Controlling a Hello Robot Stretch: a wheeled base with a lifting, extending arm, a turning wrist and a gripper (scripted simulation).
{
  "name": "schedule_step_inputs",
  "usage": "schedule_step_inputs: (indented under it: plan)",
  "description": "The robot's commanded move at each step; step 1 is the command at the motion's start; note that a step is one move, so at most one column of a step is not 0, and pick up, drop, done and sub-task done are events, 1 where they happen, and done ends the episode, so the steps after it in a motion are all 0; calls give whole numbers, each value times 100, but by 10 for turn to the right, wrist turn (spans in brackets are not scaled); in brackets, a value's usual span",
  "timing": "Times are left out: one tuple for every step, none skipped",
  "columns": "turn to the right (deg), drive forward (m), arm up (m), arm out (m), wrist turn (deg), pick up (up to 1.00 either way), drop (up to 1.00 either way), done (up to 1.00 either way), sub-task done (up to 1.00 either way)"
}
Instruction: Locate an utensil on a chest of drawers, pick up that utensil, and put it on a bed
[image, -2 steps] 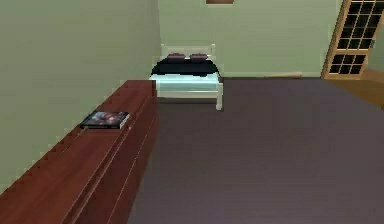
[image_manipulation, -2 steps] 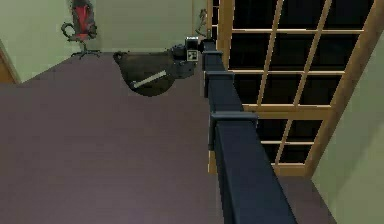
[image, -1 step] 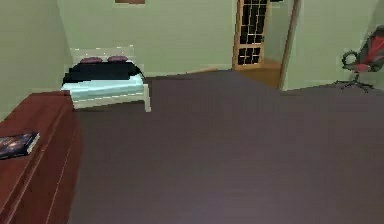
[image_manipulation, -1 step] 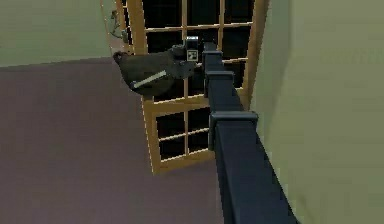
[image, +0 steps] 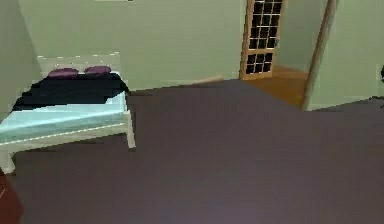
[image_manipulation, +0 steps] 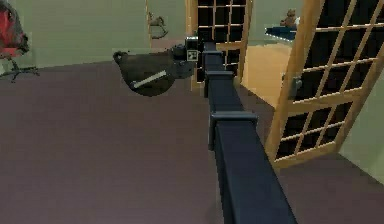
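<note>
A bed (image: 70, 118) with a white frame, a pale blue sheet, a dark blanket and two purple pillows (image: 80, 72) stands at the forward view's left, against the far wall. In the arm side view the dark arm (image_manipulation: 235, 130) rises from the bottom edge. At its far end are the white marker squares (image_manipulation: 190, 55), with the gripper (image_manipulation: 130, 66) left of them. A thin pale utensil-like sliver (image_manipulation: 154, 79) lies across the gripper's dark body, clear of the floor, so the gripper holds it.
Dark purple carpet (image: 220, 150) spreads between me and the bed. A glass-paned wooden door (image: 264, 38) and orange wood floor lie far right. Paned doors (image_manipulation: 330, 90) stand right of the arm, a red chair (image_manipulation: 10, 40) far left. A reddish-brown furniture corner (image: 8, 200) shows at the forward view's bottom left.
</note>
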Motion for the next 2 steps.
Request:
schedule_step_inputs:
  plan:
    - [0, 100, 0, 0, 0, 0, 0, 0, 0]
    - [0, 95, 0, 0, 0, 0, 0, 0, 0]
